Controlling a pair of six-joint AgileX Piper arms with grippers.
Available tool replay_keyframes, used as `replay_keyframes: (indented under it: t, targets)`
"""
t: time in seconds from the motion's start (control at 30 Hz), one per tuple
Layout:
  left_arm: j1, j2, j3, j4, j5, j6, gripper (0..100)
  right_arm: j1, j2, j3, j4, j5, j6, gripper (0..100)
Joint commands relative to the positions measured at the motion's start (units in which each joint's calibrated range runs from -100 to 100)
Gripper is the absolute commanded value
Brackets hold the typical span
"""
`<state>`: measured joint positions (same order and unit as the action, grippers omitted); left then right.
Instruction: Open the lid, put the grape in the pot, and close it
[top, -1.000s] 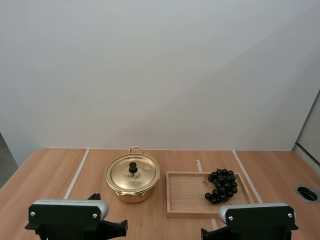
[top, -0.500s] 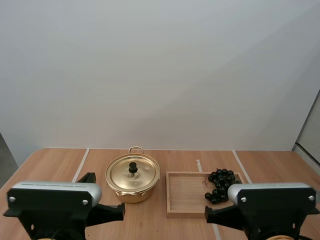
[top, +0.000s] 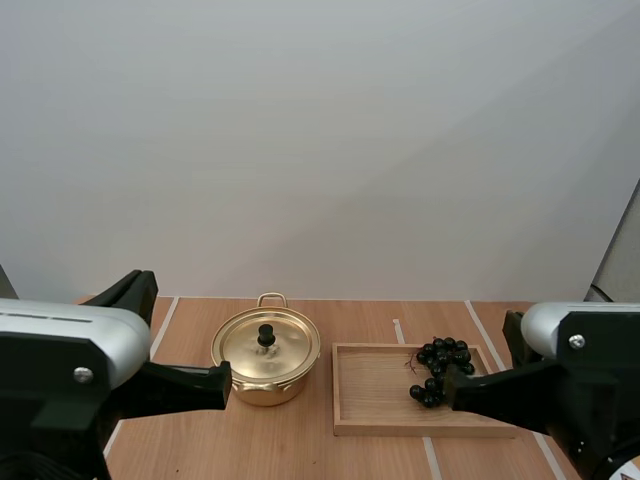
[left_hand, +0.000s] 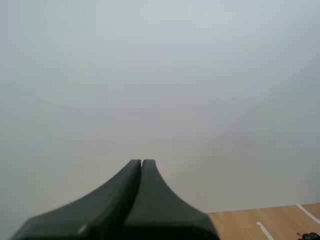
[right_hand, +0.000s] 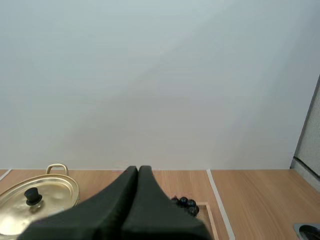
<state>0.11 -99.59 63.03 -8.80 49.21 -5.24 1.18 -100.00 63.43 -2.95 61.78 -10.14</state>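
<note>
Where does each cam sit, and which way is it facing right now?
High: behind and above the bases, looking forward and down at the table; lidded pot, grapes on the wooden tray; left arm and right arm nearest.
Left wrist: on the left arm, facing the wall; left gripper shut, one dark wedge.
Right wrist: on the right arm, facing forward; right gripper shut, pot and grapes beyond it.
Shared: high and right wrist both show pot and grapes.
</note>
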Motion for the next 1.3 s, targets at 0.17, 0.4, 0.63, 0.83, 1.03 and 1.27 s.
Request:
replay_keyframes:
  t: [0.17, 0.4, 0.63, 0.83, 1.03, 1.27]
  targets:
    - [0.13, -0.04, -1.48, 0.50, 6.08, -2.78, 11, -0.23, 0.00, -1.23, -3.31, 6.55, 0.03, 5]
    - [0.13, -0.04, -1.59, 1.66, 13.02, -2.79, 90, -0.23, 0.00, -1.23, -2.88, 8.08, 1.01, 100]
    - [0.13, 2.47, -1.59, 1.78, 15.15, 3.23, 100, -0.23, 0.00, -1.23, -2.77, 8.14, 0.88, 100]
    - [0.13, 19.83, -2.93, 1.16, 14.27, 7.78, 100, -0.23, 1.58, -1.37, -3.30, 6.36, 0.88, 100]
    - [0.13, 43.39, -11.45, -9.13, 17.90, 23.87, 100, -0.23, 6.62, -1.37, -3.30, 6.36, 0.88, 100]
    - [-0.15, 68.03, -23.39, -14.88, 28.95, 34.34, 100, -0.23, 9.32, -1.37, -3.18, 6.96, 0.88, 100]
